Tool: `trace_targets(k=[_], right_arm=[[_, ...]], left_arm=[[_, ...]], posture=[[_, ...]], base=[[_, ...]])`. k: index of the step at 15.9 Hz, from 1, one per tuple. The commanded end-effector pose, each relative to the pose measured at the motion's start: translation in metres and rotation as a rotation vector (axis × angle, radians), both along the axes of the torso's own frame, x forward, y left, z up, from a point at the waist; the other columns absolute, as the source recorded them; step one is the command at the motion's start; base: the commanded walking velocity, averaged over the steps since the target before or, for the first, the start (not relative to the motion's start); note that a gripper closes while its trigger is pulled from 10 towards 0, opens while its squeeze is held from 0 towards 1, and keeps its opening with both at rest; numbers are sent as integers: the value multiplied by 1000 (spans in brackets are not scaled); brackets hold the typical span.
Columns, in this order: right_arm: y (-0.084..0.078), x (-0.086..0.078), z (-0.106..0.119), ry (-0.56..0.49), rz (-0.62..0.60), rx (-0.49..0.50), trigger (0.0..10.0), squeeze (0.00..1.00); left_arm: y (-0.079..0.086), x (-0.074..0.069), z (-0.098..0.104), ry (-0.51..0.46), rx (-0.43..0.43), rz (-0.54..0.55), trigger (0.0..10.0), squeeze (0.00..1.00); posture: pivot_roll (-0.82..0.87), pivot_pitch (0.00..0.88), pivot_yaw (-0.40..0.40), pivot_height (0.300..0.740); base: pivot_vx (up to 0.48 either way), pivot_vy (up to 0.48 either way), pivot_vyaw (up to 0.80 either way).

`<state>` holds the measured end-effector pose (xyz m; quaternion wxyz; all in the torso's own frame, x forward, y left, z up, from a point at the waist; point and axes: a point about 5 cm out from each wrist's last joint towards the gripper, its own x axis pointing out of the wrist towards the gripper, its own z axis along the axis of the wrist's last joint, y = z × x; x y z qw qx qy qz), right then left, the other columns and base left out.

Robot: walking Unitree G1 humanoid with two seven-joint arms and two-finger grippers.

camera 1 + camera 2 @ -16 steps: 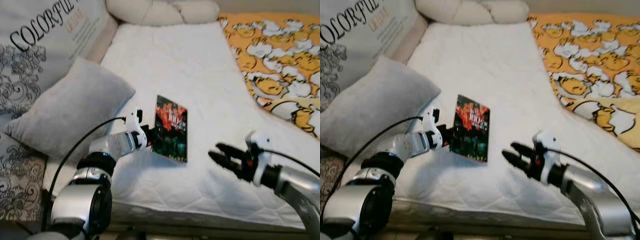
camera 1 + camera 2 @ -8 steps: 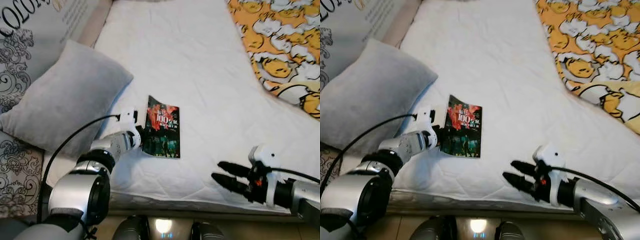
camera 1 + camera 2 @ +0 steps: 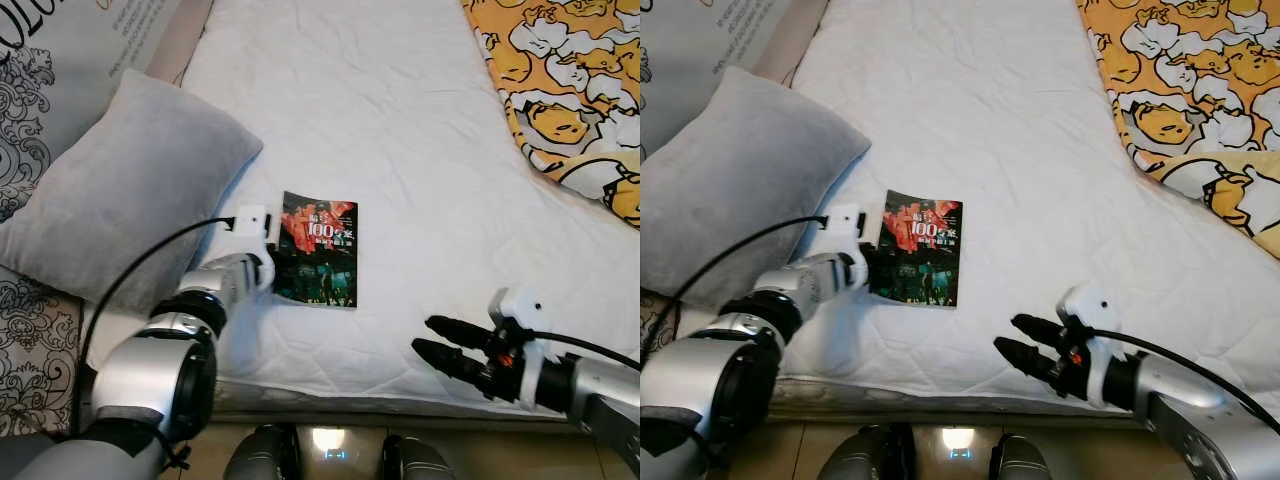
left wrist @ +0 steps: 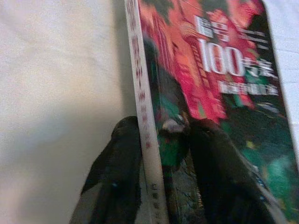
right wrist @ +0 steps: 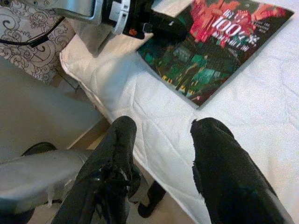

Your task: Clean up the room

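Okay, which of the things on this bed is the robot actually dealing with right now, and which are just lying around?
In the job:
- book, gripped at its spine edge by the left gripper
- right gripper, fingers apart, hovering at the bed's near edge

Just lying about:
- grey pillow
- yellow patterned blanket
- white mattress cover
- printed cushion

My arms are shiny silver with chunky rounded joints and a black band near each wrist. The left gripper (image 3: 272, 270) and right gripper (image 3: 438, 339) each have two long matte black fingers on a white wrist block. A thin black cable loops along each forearm. There's a small red-orange spot on the right wrist too.
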<state>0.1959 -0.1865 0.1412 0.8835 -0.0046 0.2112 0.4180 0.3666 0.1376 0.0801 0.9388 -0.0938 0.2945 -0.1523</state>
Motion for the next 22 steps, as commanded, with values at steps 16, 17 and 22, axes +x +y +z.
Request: trace_targets(k=[16,17,22], right_arm=[[11,45,-35,-177,-603,-71,10000,0],[11,47,-37,-184,-621,-91,10000,0],[11,47,-45,-215,-640,-166,10000,0]], left_arm=[[11,-66,31,-536,69,55,10000,0],[15,-76,32,-538,97,93,10000,0],[25,-100,31,-503,232,164,10000,0]], posture=[[-52,32,34,740],[-46,30,26,740],[-36,26,12,740]], base=[[0,-51,0],[0,-480,0],[0,-480,0]])
